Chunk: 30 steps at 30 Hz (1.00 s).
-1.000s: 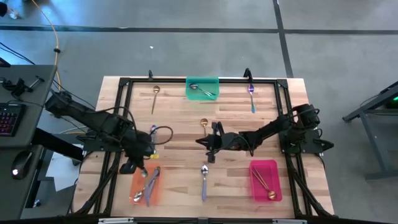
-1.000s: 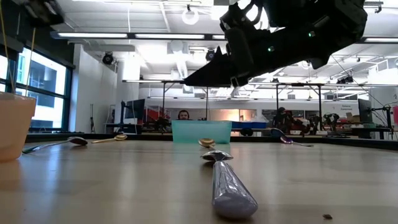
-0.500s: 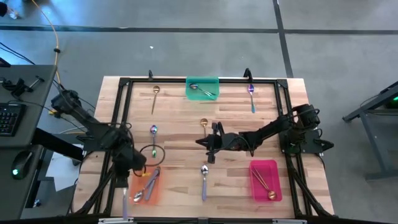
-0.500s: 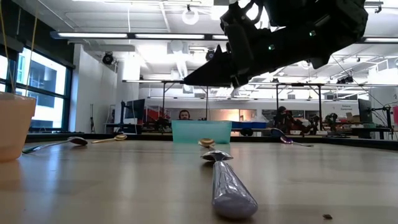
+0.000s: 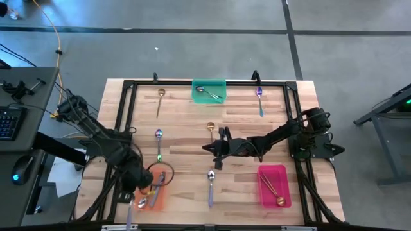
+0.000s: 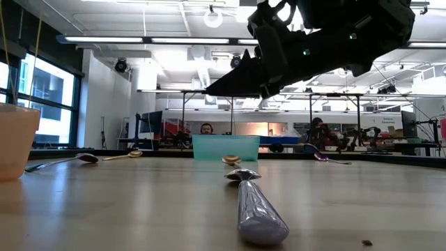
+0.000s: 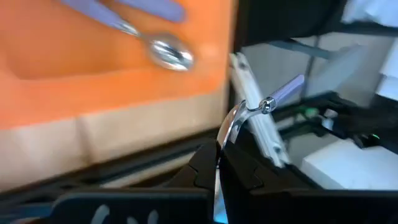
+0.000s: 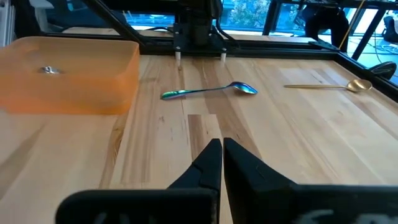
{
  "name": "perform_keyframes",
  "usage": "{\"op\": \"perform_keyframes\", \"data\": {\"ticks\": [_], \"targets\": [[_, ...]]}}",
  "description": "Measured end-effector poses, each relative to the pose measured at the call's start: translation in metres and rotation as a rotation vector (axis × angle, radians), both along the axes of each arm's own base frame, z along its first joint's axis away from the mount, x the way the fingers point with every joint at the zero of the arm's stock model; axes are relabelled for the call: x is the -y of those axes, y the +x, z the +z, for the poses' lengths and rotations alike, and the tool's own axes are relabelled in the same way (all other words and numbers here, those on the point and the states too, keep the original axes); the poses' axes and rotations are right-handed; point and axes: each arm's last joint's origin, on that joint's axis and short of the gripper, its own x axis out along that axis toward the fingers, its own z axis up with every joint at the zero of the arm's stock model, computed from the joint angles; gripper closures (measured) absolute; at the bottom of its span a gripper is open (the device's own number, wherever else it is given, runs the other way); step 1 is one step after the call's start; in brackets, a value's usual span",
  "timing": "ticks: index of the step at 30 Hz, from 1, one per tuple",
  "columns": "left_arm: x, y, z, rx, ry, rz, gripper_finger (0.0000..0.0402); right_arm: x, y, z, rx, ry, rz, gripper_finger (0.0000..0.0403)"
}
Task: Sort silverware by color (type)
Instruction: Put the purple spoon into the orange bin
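My left gripper (image 5: 133,192) (image 7: 217,158) is at the near-left corner of the orange tray (image 5: 158,197) and is shut on a silver spoon with a lavender handle (image 7: 249,109) (image 5: 128,212). More silver spoons (image 7: 165,53) lie in that tray. My right gripper (image 5: 217,153) (image 8: 219,155) (image 6: 212,90) is shut and hovers above mid-table, between a gold spoon (image 5: 210,128) and a silver, lavender-handled spoon (image 5: 210,181) (image 6: 254,206). An iridescent spoon (image 5: 158,142) (image 8: 208,91) lies flat left of centre. My left gripper pinches the silver spoon between its two shut fingertips at the bowl end (image 7: 227,134). The lavender handle (image 7: 285,93) sticks out beyond the fingers, past the tray toward the table's near edge. The spoon is lifted clear.
A green tray (image 5: 209,91) at the far edge holds a silver spoon. A pink tray (image 5: 273,186) at the near right holds gold spoons. Another gold spoon (image 5: 160,97) and an iridescent spoon (image 5: 259,97) lie near the far edge. A black frame (image 5: 128,86) rings the table.
My left gripper has moved from left of centre toward the table's near edge, to the orange tray's near-left corner. This uncovered the iridescent spoon, which stays on the table. The silver spoon it carries now sticks out toward the near edge.
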Motion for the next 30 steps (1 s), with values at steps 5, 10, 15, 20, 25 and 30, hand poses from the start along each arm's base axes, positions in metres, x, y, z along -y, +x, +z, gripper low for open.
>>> {"op": "perform_keyframes", "data": {"ticks": [5,10,15,20,25,30], "targets": [[-0.030,0.011,0.004,0.086,0.081,0.013,0.0401,0.000,0.000,0.000,0.000,-0.002,0.001,0.0403],[-0.054,0.026,0.002,0.165,0.111,-0.019,0.0401,0.001,0.000,-0.001,-0.009,-0.004,-0.001,0.0403],[-0.073,0.031,-0.001,0.166,0.196,-0.037,0.0401,0.001,0.000,-0.002,-0.023,-0.005,-0.002,0.0403],[-0.078,0.038,-0.007,0.163,0.235,-0.048,0.0401,0.001,-0.001,-0.004,-0.034,-0.006,-0.002,0.0403],[-0.075,0.044,-0.014,0.148,0.248,-0.057,0.0386,0.001,-0.001,-0.005,-0.046,-0.008,-0.002,0.0403],[-0.066,0.046,-0.014,0.201,0.229,-0.076,0.0355,0.001,-0.001,-0.006,-0.052,-0.009,-0.002,0.0403]]}}
